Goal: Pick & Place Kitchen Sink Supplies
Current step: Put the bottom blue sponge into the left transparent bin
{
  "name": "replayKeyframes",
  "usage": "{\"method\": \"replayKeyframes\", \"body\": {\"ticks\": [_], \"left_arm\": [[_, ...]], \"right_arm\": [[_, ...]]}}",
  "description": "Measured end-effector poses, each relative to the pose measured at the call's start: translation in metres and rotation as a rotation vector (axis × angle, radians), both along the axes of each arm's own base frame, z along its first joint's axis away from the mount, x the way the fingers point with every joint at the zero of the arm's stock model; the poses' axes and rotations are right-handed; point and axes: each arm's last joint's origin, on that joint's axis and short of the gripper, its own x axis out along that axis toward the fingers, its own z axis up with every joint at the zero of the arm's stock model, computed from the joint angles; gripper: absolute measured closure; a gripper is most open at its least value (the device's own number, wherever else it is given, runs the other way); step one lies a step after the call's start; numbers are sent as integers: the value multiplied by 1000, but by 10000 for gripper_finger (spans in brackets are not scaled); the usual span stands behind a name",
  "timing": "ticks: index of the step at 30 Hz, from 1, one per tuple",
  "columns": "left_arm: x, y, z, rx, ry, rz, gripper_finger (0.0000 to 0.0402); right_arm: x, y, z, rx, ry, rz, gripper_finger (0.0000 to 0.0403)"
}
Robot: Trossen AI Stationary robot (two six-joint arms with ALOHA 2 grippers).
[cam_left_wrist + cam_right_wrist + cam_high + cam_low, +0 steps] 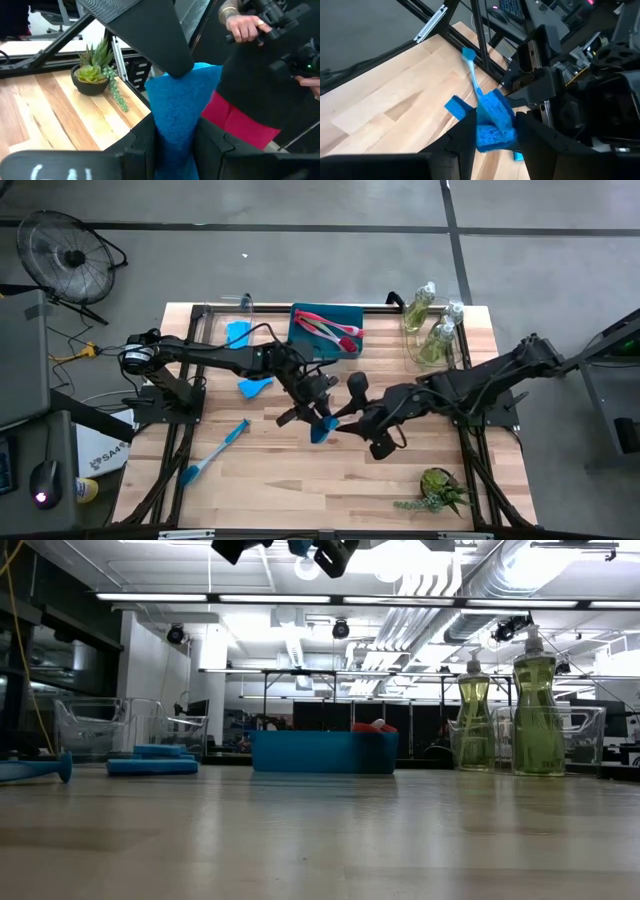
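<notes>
The left gripper grips one blue sponge (319, 428), and the right gripper (336, 426), still part open, reaches it above the middle of the wooden bench (300, 480). The left gripper's fingers are narrowed onto the sponge, which hangs between them clear of the bench surface. Behind the left gripper lie two more blue sponges (254, 385). Nearer that arm's base side, a blue dish brush (215, 450) rests on the bench. Beyond both grippers sits a blue tray (327, 330) holding a pink-red brush (328, 328). Past the right gripper stand clear bottles of yellow-green liquid (436, 340). A small green plant (438, 490) sits near the bench edge on the right gripper's side.
</notes>
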Motion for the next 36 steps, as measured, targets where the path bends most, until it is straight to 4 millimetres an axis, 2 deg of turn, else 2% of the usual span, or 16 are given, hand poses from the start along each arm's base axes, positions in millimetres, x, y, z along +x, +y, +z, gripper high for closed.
{"method": "replayKeyframes", "body": {"ticks": [12,28,36], "left_arm": [[0,0,-8,-6,68,-4,307],[0,-1,-8,-14,63,-29,307],[0,-1,-8,-15,69,-30,307]], "right_arm": [[7,-3,-2,15,-18,13,272],[11,-4,-9,15,26,27,272],[19,-3,-18,23,39,26,281]]}}
